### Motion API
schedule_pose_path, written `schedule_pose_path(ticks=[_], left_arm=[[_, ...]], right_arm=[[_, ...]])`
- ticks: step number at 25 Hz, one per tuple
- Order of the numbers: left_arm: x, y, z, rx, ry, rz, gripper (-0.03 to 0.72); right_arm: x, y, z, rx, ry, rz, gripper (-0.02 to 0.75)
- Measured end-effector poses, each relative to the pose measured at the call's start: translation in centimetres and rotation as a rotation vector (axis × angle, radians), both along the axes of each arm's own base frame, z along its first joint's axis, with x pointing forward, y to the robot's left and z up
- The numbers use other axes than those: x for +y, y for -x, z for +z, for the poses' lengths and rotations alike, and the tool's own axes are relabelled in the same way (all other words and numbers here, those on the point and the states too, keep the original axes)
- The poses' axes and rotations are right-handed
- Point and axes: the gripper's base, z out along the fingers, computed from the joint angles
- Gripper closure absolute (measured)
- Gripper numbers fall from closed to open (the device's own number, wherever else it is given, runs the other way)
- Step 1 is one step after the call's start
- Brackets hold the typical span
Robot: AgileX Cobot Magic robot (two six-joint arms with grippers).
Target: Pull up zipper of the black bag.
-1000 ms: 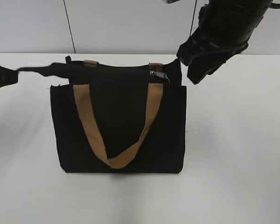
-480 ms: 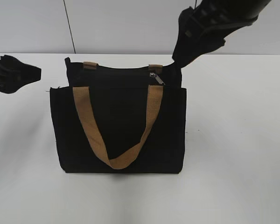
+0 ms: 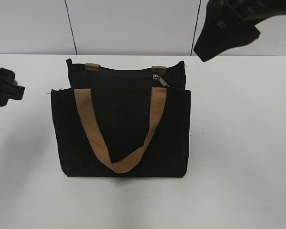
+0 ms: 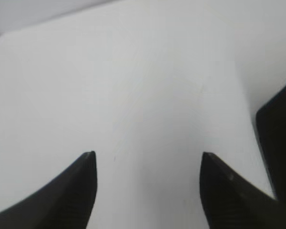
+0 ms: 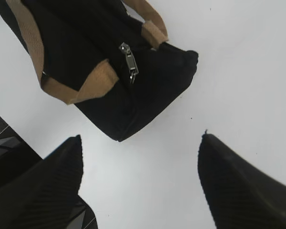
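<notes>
The black bag (image 3: 124, 129) stands upright on the white table, with tan handles (image 3: 119, 138) hanging down its front. The zipper's silver pull tab (image 3: 159, 79) sits near the right end of the top edge; it also shows in the right wrist view (image 5: 130, 64). My right gripper (image 5: 139, 138) is open and empty, raised above and to the right of the bag (image 5: 109, 71). My left gripper (image 4: 148, 155) is open and empty over bare table, left of the bag, whose corner (image 4: 279, 148) shows at the right edge. In the exterior view the left gripper (image 3: 5, 88) is at the far left.
The white table (image 3: 238, 157) extends around the bag on all sides. A pale wall (image 3: 133, 26) stands behind the table's far edge. The right arm (image 3: 233, 26) hangs over the back right.
The left gripper let go of the bag's left top corner and drew back to the left. The right gripper rose and moved right, away from the zipper pull.
</notes>
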Motion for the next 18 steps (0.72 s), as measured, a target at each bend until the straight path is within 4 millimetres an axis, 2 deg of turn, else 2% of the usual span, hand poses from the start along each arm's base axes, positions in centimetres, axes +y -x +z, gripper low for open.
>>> schedule_pose_path(ticks=[4,6,11,15,18], left_arm=[[-0.9,0.5,2.4,0.158,0.047,-0.039,0.184],[-1.1,1.4,4.5,0.198,0.091,-0.078,0.182],[-0.3,5.8,7.6,0.325,0.183,-0.189,0.162],[1.5,9.7,7.8,0.417,0.183,-0.200,0.162],[3.6,13.1,7.2,0.388,0.184,-0.223,0.162]], right_arm=[[-1.2,1.8,-1.9,0.032,0.019,-0.004,0.171],[-2.0,3.2,-2.8,0.053,0.028,-0.009,0.171],[-5.1,8.4,-4.9,0.081,0.029,-0.033,0.170],[-7.8,12.6,-7.2,0.090,0.013,-0.065,0.170],[-9.7,15.8,-8.4,0.052,-0.024,-0.081,0.170]])
